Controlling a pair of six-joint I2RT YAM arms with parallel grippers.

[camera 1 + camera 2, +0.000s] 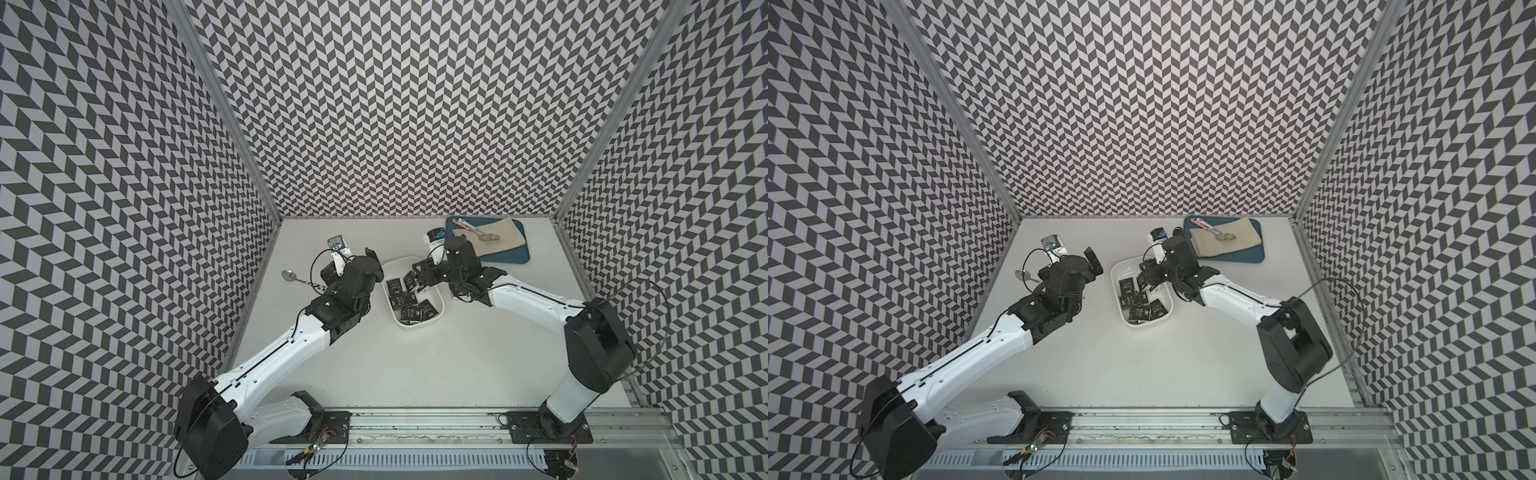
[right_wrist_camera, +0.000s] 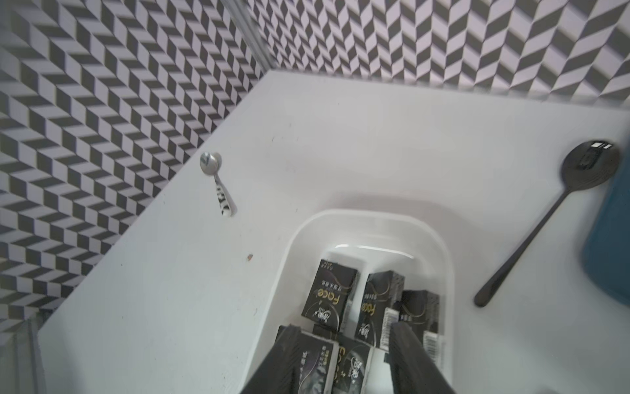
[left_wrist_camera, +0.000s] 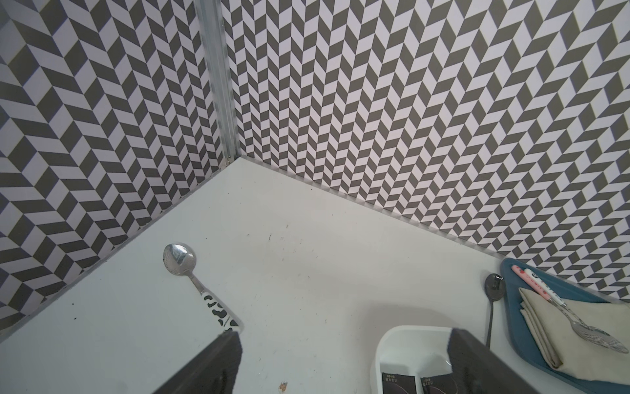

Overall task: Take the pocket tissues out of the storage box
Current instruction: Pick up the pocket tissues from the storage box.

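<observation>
Right wrist view: my right tool [image 2: 344, 329], fingers parted and empty, hangs above tissues [image 2: 329, 295] in the box [image 2: 370, 218]; left tool [image 3: 344, 334] likewise parted and empty, but left of the box.

Pocket tissues [image 1: 409, 299] in storage box [image 1: 409, 327], mid-tabletop [image 1: 415, 374]. Spoon [image 1: 293, 277] left of box. Tray [image 1: 515, 259] behind-right, cloth [image 1: 498, 239] on it. Second spoon [image 2: 545, 218] between box and tray.

1. We recorded left arm [image 1: 270, 353] and right arm [image 1: 528, 299]: white shells, black joint housings.
2. Thin black cables looped along each.
3. Left gripper [image 3: 342, 334] and right gripper [image 2: 344, 327] had matte black fingers.
</observation>
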